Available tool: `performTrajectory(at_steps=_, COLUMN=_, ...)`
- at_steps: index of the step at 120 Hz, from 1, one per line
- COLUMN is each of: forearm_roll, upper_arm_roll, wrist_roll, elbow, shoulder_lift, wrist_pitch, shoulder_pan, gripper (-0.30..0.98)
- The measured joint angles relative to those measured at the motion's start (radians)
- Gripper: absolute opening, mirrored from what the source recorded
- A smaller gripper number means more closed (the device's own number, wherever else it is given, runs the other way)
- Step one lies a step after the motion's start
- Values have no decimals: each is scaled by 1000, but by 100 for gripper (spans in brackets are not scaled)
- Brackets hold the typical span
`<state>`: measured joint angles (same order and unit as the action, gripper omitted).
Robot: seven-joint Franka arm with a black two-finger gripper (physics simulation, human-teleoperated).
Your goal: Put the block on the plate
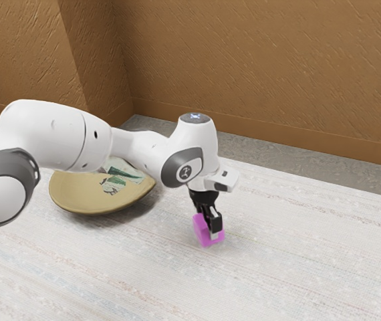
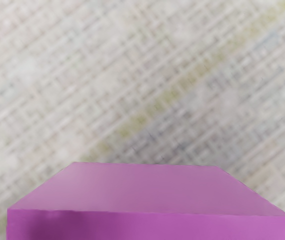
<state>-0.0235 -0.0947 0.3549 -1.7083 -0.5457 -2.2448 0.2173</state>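
Note:
The black gripper [image 1: 210,223] points down at the magenta block [image 1: 200,229], away from the plate on the exterior view's right side of it. Its fingers are shut on the block, one crossing the near side and the other partly hidden behind. Whether the block touches the tabletop, I cannot tell. In the wrist view the block [image 2: 147,190] is large at the lower edge, squarely lined up with my hand. The yellowish plate [image 1: 77,196] lies beyond the arm, partly covered by it, with a green and white pattern on its surface.
The pale woven-looking tabletop [image 1: 297,261] extends around the block and in front of the plate. Behind it stands a brown textured wall [image 1: 264,67], with a strip of grey floor [image 1: 311,164] at its foot. The arm's links pass over the plate's far side.

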Motion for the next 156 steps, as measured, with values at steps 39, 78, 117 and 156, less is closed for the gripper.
performTrajectory(at_steps=39, forearm_roll=-13, upper_arm_roll=194, wrist_roll=0, elbow=-6, shoulder_lift=182, wrist_pitch=49, shoulder_pan=-2, gripper=39)
performTrajectory(at_steps=78, forearm_roll=-12, upper_arm_roll=237, wrist_roll=31, elbow=-39, shoulder_lift=229, wrist_pitch=115, shoulder_pan=-227, gripper=39)
performTrajectory(at_steps=117, forearm_roll=1, upper_arm_roll=143, wrist_roll=87, elbow=165, shoulder_lift=-7, wrist_pitch=112, shoulder_pan=-405, gripper=44)
performTrajectory(at_steps=156, forearm_roll=60, upper_arm_roll=141, wrist_roll=76, elbow=85, shoulder_lift=152, wrist_pitch=105, shoulder_pan=-385, gripper=63)
